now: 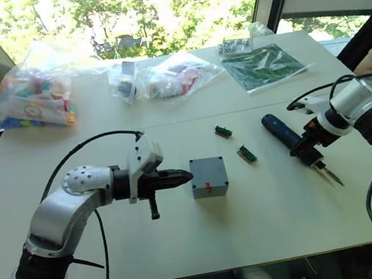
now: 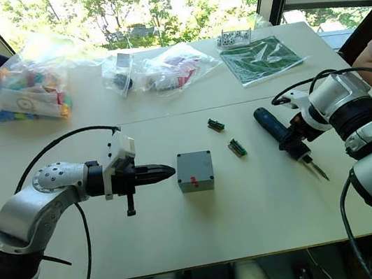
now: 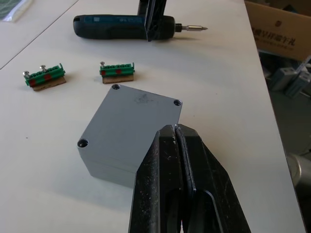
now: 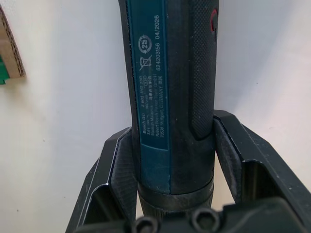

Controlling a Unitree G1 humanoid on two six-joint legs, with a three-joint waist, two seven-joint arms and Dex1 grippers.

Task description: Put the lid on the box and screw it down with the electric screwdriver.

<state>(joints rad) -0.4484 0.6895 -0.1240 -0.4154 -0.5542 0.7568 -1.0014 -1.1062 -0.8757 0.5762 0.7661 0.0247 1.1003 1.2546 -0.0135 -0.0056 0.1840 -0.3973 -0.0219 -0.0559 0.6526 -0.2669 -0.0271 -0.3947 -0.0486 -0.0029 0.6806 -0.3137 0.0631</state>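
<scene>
Two grippers over one pale table (image 1: 270, 225). Toward the far left corner, a clear bag of coloured parts (image 1: 30, 97); further along the far edge, more clear bags (image 1: 162, 76), then a green circuit board (image 1: 263, 67) near the far right corner. Left gripper (image 1: 183, 176) reaching in level from the left side, fingers pressed shut on nothing, tips just beside the left wall of the box (image 1: 209, 177), seemingly at its near corner in the left wrist view; contact hard to judge. Box sitting about mid-table, well back from the near edge, upright, small red mark on the wall facing the near edge. Lid (image 3: 133, 114) already on top of the box, flush, with screw holes visible at all four of its corners. Right of the box, two small green terminal blocks (image 1: 247, 153), one nearer the far edge, one nearer the box, both apart from it. Further right, the electric screwdriver (image 1: 282, 131) lying slanted, handle end toward the far edge, bit (image 1: 333, 175) pointing toward the near right corner. Right gripper (image 1: 306, 140) clamped around the screwdriver body near its bit end, one finger (image 4: 121, 170) on each side, touching the barrel.
</scene>
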